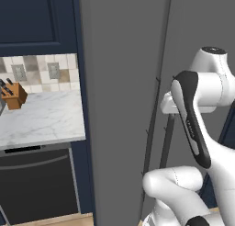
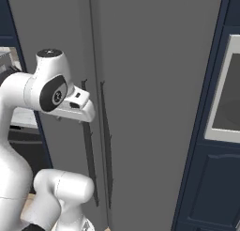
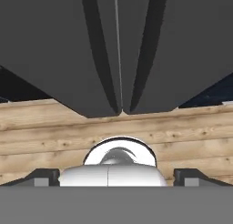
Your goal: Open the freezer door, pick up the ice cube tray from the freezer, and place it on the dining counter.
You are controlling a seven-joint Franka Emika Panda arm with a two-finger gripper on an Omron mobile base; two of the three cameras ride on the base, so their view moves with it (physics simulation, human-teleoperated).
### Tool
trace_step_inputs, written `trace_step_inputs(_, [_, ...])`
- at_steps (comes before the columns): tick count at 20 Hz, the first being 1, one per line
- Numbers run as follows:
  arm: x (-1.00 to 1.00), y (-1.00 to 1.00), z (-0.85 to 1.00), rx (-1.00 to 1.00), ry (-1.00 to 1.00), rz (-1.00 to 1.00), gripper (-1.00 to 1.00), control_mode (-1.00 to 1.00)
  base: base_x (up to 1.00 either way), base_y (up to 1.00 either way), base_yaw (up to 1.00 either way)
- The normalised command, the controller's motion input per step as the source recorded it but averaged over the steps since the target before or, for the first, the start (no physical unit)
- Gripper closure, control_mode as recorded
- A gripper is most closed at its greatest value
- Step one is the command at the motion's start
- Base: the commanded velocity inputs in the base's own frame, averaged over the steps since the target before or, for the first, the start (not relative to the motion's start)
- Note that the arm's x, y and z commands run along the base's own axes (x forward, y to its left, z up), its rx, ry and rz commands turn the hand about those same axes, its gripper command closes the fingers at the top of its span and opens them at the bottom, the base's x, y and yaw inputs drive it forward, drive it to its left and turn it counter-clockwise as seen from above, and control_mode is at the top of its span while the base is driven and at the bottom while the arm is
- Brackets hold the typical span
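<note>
Hand view: flat grey freezer door [image 3: 54, 45]

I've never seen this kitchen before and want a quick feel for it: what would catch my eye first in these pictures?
Mostly the tall dark grey fridge front: the closed freezer door and the wider door beside it meet at a thin seam flanked by two long black bar handles. The white arm bends in front of that seam. Off to the left, a marble worktop carries a wooden knife block against a tiled wall.
</note>
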Motion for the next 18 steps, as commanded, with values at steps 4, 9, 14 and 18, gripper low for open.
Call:
trace_step_inputs(4, [-0.20,-0.22,0.03,0.00,0.00,-0.04,-1.00,-1.00,0.00,0.00,0.00])
trace_step_inputs(9, [-0.14,-0.08,0.02,0.00,0.00,-0.01,-1.00,-1.00,0.00,0.00,0.00])
trace_step_inputs(14, [-0.20,0.01,0.00,0.00,-0.07,0.00,-1.00,-1.00,0.00,0.00,0.00])
trace_step_inputs(18, [-0.26,0.14,0.07,0.00,-0.06,0.00,-1.00,-1.00,0.00,0.00,0.00])
